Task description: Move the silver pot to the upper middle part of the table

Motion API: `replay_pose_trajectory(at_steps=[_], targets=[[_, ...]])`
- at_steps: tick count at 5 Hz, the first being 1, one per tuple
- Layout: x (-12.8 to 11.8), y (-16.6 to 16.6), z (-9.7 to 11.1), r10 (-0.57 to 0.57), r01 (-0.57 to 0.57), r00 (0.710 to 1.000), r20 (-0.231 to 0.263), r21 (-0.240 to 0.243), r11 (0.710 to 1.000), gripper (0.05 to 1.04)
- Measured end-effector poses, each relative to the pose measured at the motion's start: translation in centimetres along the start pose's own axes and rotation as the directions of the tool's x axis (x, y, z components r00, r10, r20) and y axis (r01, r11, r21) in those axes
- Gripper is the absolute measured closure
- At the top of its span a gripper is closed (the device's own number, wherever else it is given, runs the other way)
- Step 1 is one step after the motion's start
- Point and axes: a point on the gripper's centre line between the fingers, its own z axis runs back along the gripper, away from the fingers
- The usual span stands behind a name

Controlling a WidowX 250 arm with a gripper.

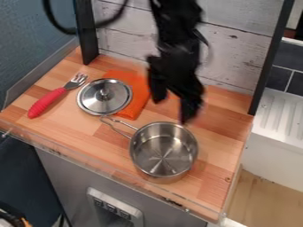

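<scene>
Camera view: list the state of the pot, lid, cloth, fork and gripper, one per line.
Silver pot: upright, uncovered, empty.
Lid: off the pot, knob up, partly over the cloth.
Orange cloth: spread flat, partly covered.
Fork: lying down.
Gripper: open, holding nothing.

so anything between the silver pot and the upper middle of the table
Nothing visible stands between them on the table, though the tool hangs over that way. The orange cloth and lid lie left of it; the silver pot might brush the lid with its handle.
</scene>
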Motion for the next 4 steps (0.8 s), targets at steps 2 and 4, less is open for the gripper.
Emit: replay_pose_trajectory(at_steps=[2,4], targets=[[-0.9,-5.6,-1.5,0.017,-0.014,0.999,-0.037,0.071,0.997,0.082],[-1.7,-6.8,-5.1,0.098,-0.084,0.987,-0.13,0.112,0.99,0.082]])
